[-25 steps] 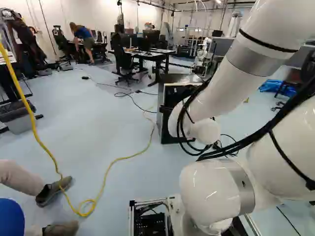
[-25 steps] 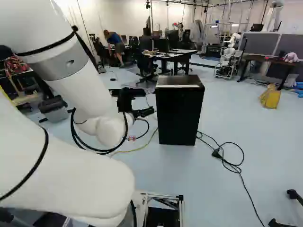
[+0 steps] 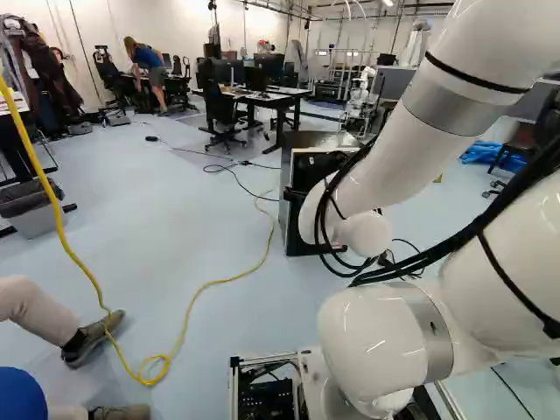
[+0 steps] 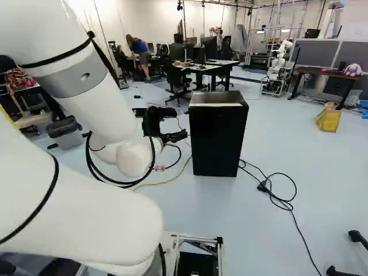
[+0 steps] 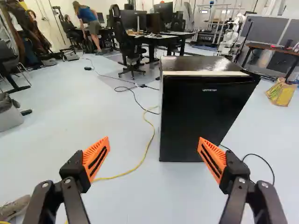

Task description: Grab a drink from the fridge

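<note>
The black fridge [image 5: 201,121] stands on the floor [image 5: 126,198] ahead of the gripper [image 4: 181,123], whose orange-padded fingers are spread wide with a lower corner of the door visible between them. The door hides the inside, so I can't tell where any drink sits, and a pale strip runs along its top edge. In the left base view the arm [image 3: 455,87] covers the gripper and much of the fridge's front, including its far upper corner.
</note>
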You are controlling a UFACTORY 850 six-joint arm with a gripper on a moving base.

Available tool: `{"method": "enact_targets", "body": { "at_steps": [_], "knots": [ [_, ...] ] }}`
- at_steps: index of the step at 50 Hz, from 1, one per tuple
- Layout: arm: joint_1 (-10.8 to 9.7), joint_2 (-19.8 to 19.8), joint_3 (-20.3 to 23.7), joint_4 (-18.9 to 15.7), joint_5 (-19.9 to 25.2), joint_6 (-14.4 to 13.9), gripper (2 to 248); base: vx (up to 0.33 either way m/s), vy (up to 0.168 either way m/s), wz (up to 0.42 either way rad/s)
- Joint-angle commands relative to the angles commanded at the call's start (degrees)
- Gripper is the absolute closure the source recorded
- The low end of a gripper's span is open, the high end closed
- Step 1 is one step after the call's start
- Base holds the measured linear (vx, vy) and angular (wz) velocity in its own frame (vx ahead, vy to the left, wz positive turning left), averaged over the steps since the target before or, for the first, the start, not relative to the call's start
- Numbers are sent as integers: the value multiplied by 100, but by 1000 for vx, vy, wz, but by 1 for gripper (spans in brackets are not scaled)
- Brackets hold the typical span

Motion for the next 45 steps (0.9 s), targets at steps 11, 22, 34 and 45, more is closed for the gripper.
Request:
{"method": "enact_targets", "body": {
  "at_steps": [11,22,34,45],
  "knots": [
    [0,0,0,0,0,0,3,0,0,0],
    [0,0,0,0,0,0,3,4,0,0],
    [0,0,0,0,0,0,3,27,1,-1],
    [0,0,0,0,0,0,3,44,1,0]
  ]
}}
